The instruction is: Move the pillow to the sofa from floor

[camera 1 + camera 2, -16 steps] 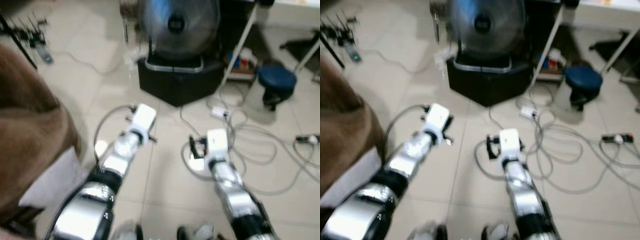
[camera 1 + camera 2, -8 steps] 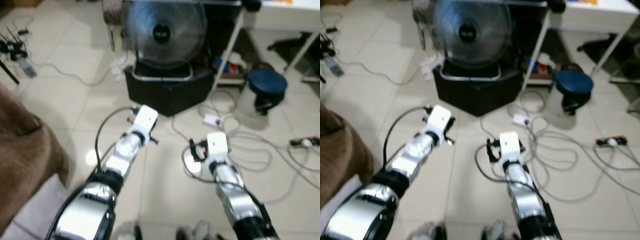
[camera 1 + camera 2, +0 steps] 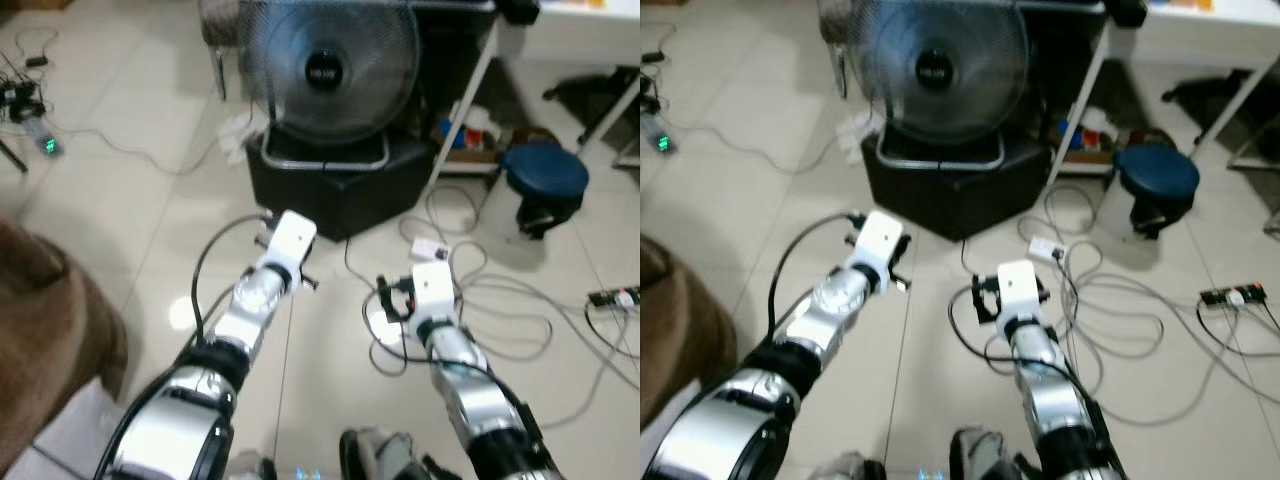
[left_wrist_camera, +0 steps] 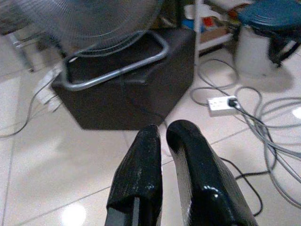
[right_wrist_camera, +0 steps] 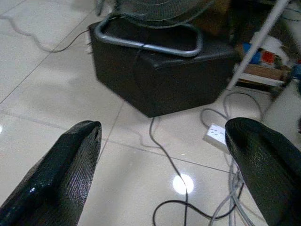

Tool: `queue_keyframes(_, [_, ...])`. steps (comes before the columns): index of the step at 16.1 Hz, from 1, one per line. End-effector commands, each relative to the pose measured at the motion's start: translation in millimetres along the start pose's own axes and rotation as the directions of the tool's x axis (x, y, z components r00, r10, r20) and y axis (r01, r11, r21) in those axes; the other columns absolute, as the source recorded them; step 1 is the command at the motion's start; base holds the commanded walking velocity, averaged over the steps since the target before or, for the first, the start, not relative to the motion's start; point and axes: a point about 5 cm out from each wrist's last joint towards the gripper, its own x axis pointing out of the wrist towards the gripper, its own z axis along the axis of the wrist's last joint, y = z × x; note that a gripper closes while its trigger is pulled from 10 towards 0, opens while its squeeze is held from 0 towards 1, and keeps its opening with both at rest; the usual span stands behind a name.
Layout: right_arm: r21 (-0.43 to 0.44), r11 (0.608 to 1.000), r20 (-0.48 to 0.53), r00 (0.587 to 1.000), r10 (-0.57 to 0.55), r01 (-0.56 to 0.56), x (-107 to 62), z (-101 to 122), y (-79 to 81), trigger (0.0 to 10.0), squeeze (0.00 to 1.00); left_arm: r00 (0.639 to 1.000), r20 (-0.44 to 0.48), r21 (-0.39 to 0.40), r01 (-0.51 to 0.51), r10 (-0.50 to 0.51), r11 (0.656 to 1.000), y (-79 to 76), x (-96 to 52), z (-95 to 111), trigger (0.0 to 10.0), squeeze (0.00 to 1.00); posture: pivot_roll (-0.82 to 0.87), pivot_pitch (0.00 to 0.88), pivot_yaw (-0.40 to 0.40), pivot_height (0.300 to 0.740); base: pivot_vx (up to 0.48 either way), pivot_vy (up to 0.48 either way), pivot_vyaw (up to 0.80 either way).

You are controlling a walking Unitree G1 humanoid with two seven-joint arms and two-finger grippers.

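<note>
- Nearest the robot, at its far left, a brown sofa-like seat stands behind a pale cushion-like thing (image 3: 70,430); whether this is the sofa cannot be told, and no pillow can be made out on the tiled floor (image 3: 130,190).
- Both silver arms reach forward and down over the floor, side by side and apart from each other.
- Left pincer (image 4: 162,136): its two black fingers lie pressed almost together, only a thin slit between them, with nothing held.
- Right pincer (image 5: 162,141): its fingers (image 5: 70,155) stand spread wide, holding nothing, bare tile and a black cable (image 5: 164,169) between them.
- Just beyond the right arm, grey and white cables (image 3: 500,310) loop over the floor, with a white power strip (image 3: 432,247) among them.
- Farther right, another power strip (image 3: 612,297) lies near the edge.
- Ahead of both arms a black box (image 3: 340,180) sits on the floor, a standing fan (image 3: 325,70) on top of it.
- Right of the box stands a blue round stool (image 3: 545,170), beside a white bench leg (image 3: 465,110).
- Far left, more cables and a small device with a green light (image 3: 45,145) lie on the tiles.
</note>
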Motion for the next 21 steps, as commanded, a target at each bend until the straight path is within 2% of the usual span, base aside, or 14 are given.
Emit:
queue_keyframes(1, [-0.001,1.000,-0.014,1.000,0.024,-0.024,-1.8,-2.9,6.7,10.0,0.00,1.000,-0.015,-0.007,-0.013,0.013,1.000,3.5,-3.6,-7.5,10.0,0.00,-0.19,0.173,-0.007,0.740,0.000,0.000,0.75])
queue_keyframes(7, [-0.011,0.999,-0.012,0.999,0.046,-0.046,-1.8,-2.1,8.4,10.0,0.00,1.000,-0.026,0.022,-0.009,0.009,1.000,1.3,-4.1,-9.3,10.0,0.00,-0.19,0.176,-0.008,0.740,0.040,0.000,0.70])
queue_keyframes(10, [-0.010,0.999,-0.012,0.999,0.051,-0.051,-1.8,-1.7,8.3,10.0,0.00,0.999,-0.033,0.013,-0.021,0.022,1.000,1.3,-3.8,-9.8,10.0,0.00,-0.19,0.178,-0.009,0.740,0.390,0.000,0.62])
queue_keyframes(16, [-0.019,0.998,-0.015,0.998,0.058,-0.059,-3.5,-3.5,8.8,10.0,0.00,0.998,-0.053,0.043,-0.027,0.029,0.999,-3.3,-3.4,-12.1,10.0,0.00,-0.20,0.164,-0.006,0.740,0.480,0.000,0.60])
queue_keyframes(18, [-0.023,0.998,-0.016,0.998,0.064,-0.064,-3.9,-3.6,9.1,10.0,0.00,0.998,-0.054,0.081,-0.039,0.044,0.996,-3.7,-3.2,-11.7,10.0,0.00,-0.20,0.163,-0.008,0.740,0.358,-0.313,0.60])
queue_keyframes(21, [-0.028,0.997,-0.016,0.997,0.072,-0.072,-3.4,-3.0,9.4,10.0,0.00,0.994,-0.090,0.080,-0.057,0.065,0.995,-3.2,-3.7,-16.6,10.0,0.00,-0.19,0.162,-0.010,0.740,0.190,-0.398,0.60])
